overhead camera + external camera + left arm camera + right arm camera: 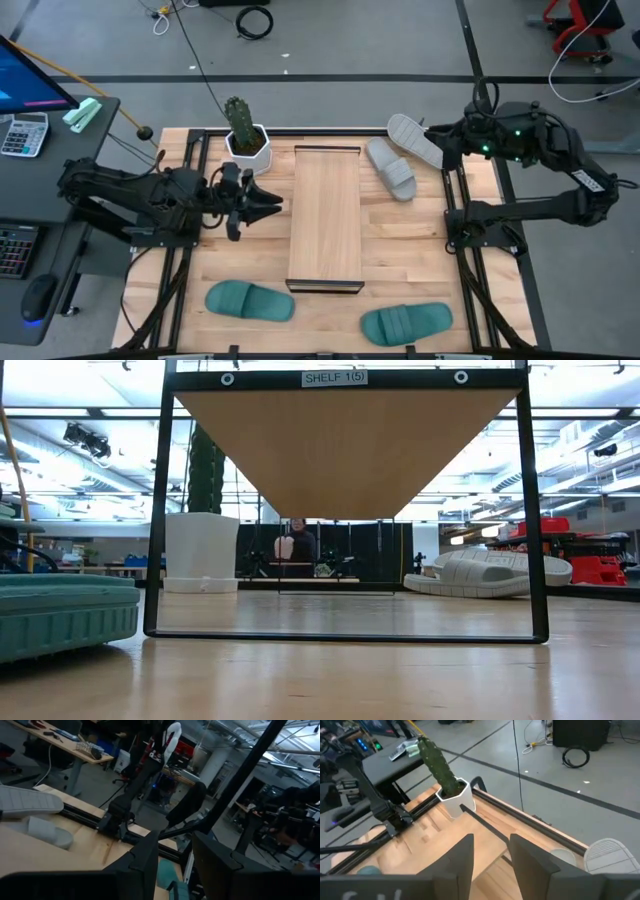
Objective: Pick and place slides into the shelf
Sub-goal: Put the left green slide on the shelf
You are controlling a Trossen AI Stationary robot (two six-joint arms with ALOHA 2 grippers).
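Both my grippers hold nothing: left gripper (268, 203) parted beside the shelf (326, 215), right gripper (432, 140) parted by 2 grey slides (391, 167) near the far edge. Overhead shows 2 teal slides (250, 300) near the front edge.

The shelf (326, 215) top lies bare; a cactus (241, 122) stands beside its far-left corner.

The shelf (325, 218) stands mid-worktop (420, 260), cactus (243, 128) far left, two slides (404, 152) far right, two slides (330, 312) along the near edge.
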